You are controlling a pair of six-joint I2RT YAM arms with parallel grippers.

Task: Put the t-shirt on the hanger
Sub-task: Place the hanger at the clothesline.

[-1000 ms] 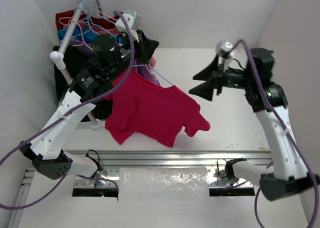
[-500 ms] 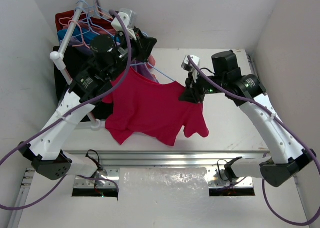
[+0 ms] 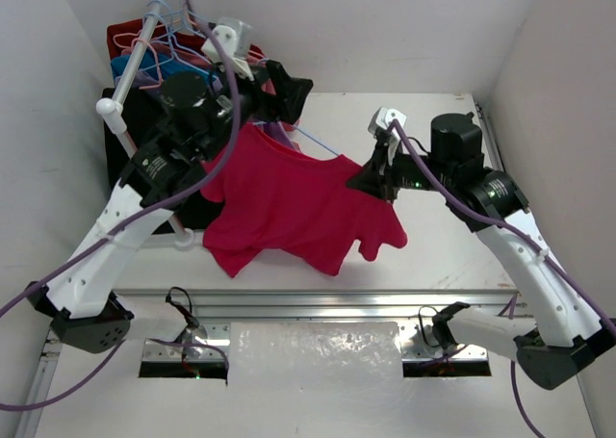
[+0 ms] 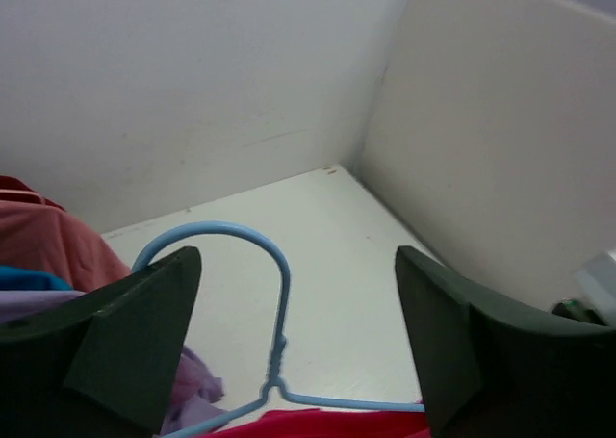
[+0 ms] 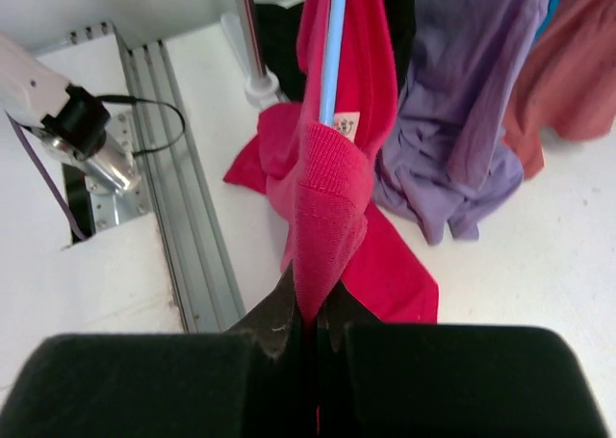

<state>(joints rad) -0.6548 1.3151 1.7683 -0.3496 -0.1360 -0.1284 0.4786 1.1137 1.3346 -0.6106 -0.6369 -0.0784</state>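
In the top view most of the hanger point(image 3: 318, 147) is hidden. Only a short piece of light-blue wire shows, between the collar of the t-shirt point(image 3: 289, 202) and the right gripper point(image 3: 371, 180), and the hook is covered by the left arm. The t-shirt hangs spread out in the air between the two grippers, beside the clothes rail point(image 3: 144, 43) at the back left. From above I cannot tell whether its lower hem touches the table point(image 3: 433, 245). The left gripper point(image 3: 287, 90) is dark against the pale wall and table there, and its fingers look open. The left wrist view shows it: the two fingers point(image 4: 135, 351) stand wide apart and hold nothing. The hook of the hanger rises between them, and its left end goes behind one finger, so contact there is uncertain. Only a thin red strip of the t-shirt shows at the bottom edge of this view. In the right wrist view the right gripper is closed tight on a folded edge of the t-shirt, just below the small white label point(image 5: 345, 123), and the blue wire runs up inside the cloth. The fingertips themselves are buried in the fold. This view also shows a purple shirt point(image 5: 462, 120) and a salmon shirt point(image 5: 577, 63) hanging behind, both cut off at the top.
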